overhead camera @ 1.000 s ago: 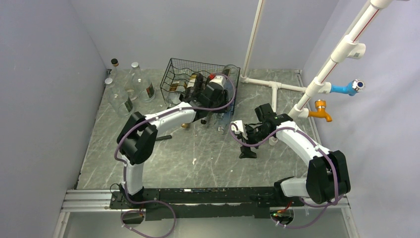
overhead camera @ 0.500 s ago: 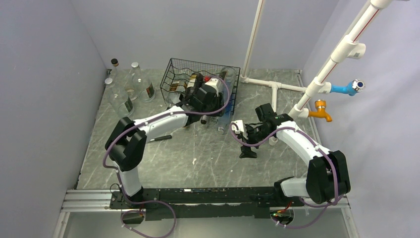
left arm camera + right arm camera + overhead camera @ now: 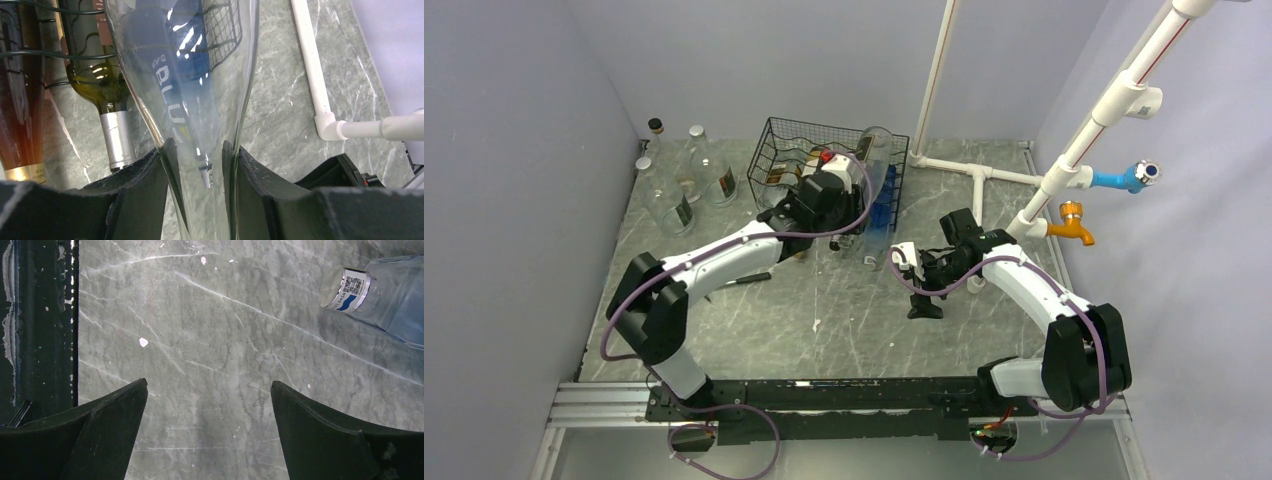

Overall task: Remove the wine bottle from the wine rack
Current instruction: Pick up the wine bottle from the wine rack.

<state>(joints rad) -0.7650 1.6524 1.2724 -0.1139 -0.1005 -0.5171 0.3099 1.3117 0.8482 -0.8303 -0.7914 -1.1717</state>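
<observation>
1. Pinching the neck of the clear glass wine bottle, the left gripper (image 3: pixel 198 152) has its black fingers (image 3: pixel 165 167) pressed against the glass on either side, with only the neck between them.
2. Over the last second the left arm (image 3: pixel 724 250) has drawn back. Its elbow has sunk toward the lower left of the overhead view and its wrist has slid to the left.
3. With that move the bottle has swung to a steeper tilt. Its base end is now raised at the right end of the black wire-mesh rack (image 3: pixel 774 150), in the upper middle of the overhead view.
4. Whether the glass still touches the wire cannot be told from these views.
5. Judging from this, the lift-out is under way but not finished, since the bottle is not yet clear of the rack.
6. The right gripper (image 3: pixel 209 385) has not moved. Its fingers are spread wide over the grey marbled table (image 3: pixel 824 320) and hold nothing.
7. An olive-green glass bottle with a silver capsule (image 3: pixel 97 75) and an amber bottle with a gold foil top (image 3: pixel 20 100) lie in the rack, to the left in the left wrist view.
</observation>
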